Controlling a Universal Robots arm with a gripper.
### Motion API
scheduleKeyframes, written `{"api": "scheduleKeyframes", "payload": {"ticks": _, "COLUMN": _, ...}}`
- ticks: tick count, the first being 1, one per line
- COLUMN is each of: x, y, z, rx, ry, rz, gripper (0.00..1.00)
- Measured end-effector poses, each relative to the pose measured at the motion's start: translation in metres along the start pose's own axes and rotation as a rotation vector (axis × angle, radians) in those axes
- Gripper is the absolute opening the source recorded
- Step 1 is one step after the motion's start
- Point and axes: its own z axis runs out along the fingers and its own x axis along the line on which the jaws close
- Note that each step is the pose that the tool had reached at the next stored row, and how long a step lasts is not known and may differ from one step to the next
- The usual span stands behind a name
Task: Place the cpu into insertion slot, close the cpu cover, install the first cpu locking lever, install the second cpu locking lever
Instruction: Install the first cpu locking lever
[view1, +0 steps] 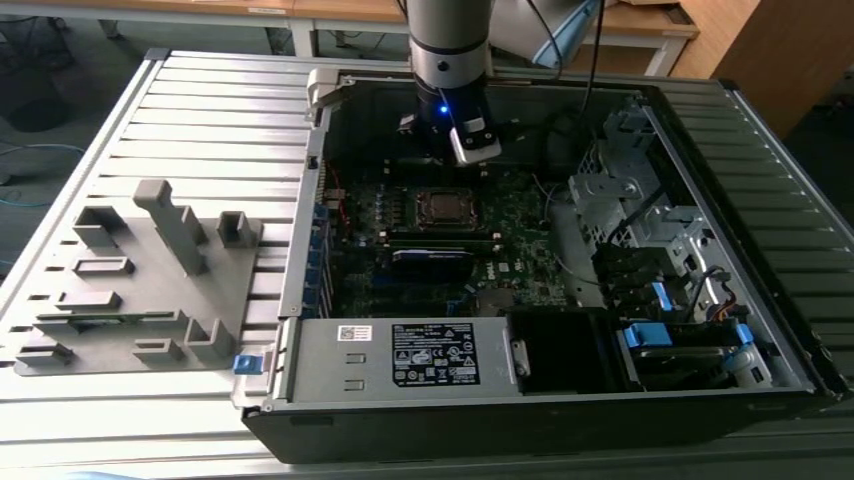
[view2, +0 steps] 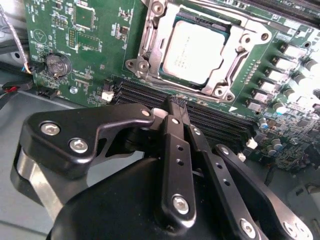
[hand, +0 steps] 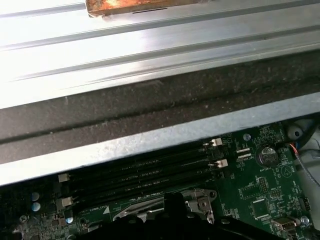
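The pincer (view2: 176, 106) is hanging low over the board, its two black fingers (view2: 172, 165) pressed together with nothing between them, tips hovering above the black memory slots (view2: 210, 116) just short of the socket. In the exterior view the pincer (view1: 461, 150) is sitting at the end of the one arm (view1: 450, 45), inside the open computer case (view1: 747, 330), a blue light glowing on the wrist.

Working down in size: the one case is surrounding the pincer on all sides, resting on the ribbed metal table (view1: 200, 110). Well apart from the pincer, outside the case on the exterior view's left, one grey fixture block (view1: 140, 280) is lying on that table. Under the pincer, one green motherboard (view2: 65, 55) is spreading out. Just beyond the fingertips, one cpu cover (view2: 150, 45) is lying flat, its silvery frame ringing the socket. Inside that frame one cpu (view2: 195, 52) is sitting in the slot, dull metal top facing up, close ahead of the pincer and not touched by it. In the exterior view the socket (view1: 441, 205) is showing just below the pincer. Off to the side, one round coin battery (view2: 56, 64) is sitting on the board, near the pincer's knuckle; in the first wrist view it (hand: 266, 155) is lying beyond the slots (hand: 140, 172).
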Motion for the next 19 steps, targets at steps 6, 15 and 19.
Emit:
{"api": "scheduleKeyframes", "payload": {"ticks": 6, "x": 0.0001, "y": -0.0002, "z": 0.0013, "rx": 0.0201, "ry": 0.0423, "rz": -0.016, "gripper": 0.11}}
{"api": "scheduleKeyframes", "payload": {"ticks": 15, "x": 0.0004, "y": -0.0006, "z": 0.0027, "rx": 0.0497, "ry": 0.0727, "rz": -0.05, "gripper": 0.11}}
{"api": "scheduleKeyframes", "payload": {"ticks": 19, "x": 0.0003, "y": -0.0005, "z": 0.0028, "rx": 0.0477, "ry": 0.0776, "rz": -0.083, "gripper": 0.11}}
